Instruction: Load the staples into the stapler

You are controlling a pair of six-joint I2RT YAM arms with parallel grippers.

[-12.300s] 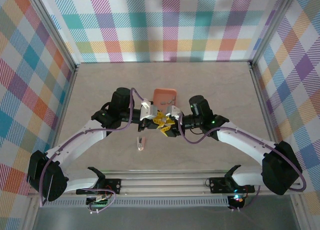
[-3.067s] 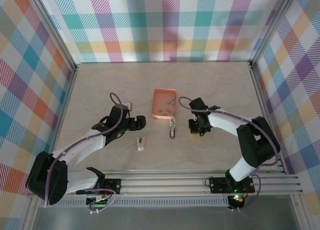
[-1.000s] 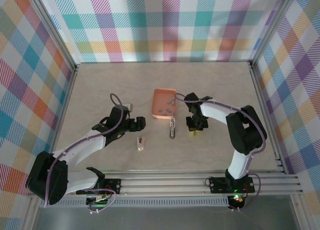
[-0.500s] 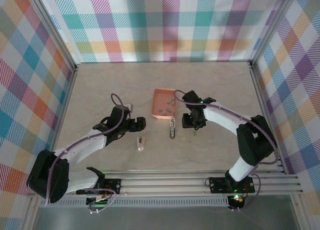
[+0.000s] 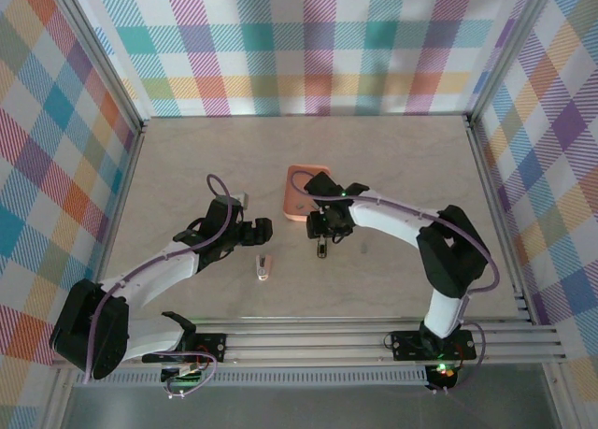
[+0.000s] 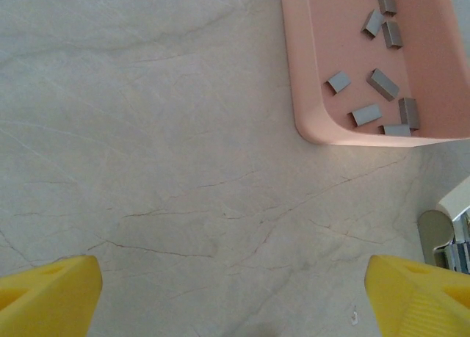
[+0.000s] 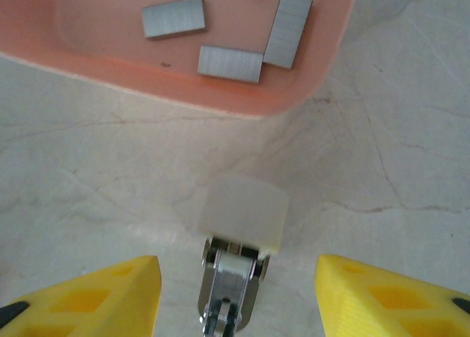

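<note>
Now, L to R in top view. L gripper (image 5: pixel 254 229) hovers low over the bare table (image 5: pixel 187 158). Its jaws are wide apart per the wrist cam and hold nothing.

Pink stapler (image 5: pixel 264 267) lies flat at approx 5 o'clk of L gripper, near but not touching. Its long axis runs 12–6; can't tell which end is the front.

Salmon tray (image 5: pixel 291 197) sits at 1 o'clk of the pink stapler. Staples (image 6: pixel 382 84) lie loose and scattered inside, none lifted.

Stapler rail (image 5: pixel 321 250) is bare metal w/ a white cap (image 7: pixel 244 214). It lies just off the tray's 6 o'clk edge, close but apart. Long axis is 12–6, w/ the cap end pointing to 12, at the tray.

R gripper (image 7: pixel 236 293) hangs right over the rail. Its fingers are spread wide, one at 3 and one at 9 of the rail, touching nothing.

Step, my read: loading not begun, since all strips look to be in the tray. The rail channel is too blurred to say if it's empty. R arm looks lined up to grip the rail, or else to go on toward 12 for a strip.

Next move needs a straight drop and a close across the rail's short axis, w/ fingers kept clear of the tray lip. Rail is thin and could skid or roll on the smooth top, so close slow and centred.
</note>
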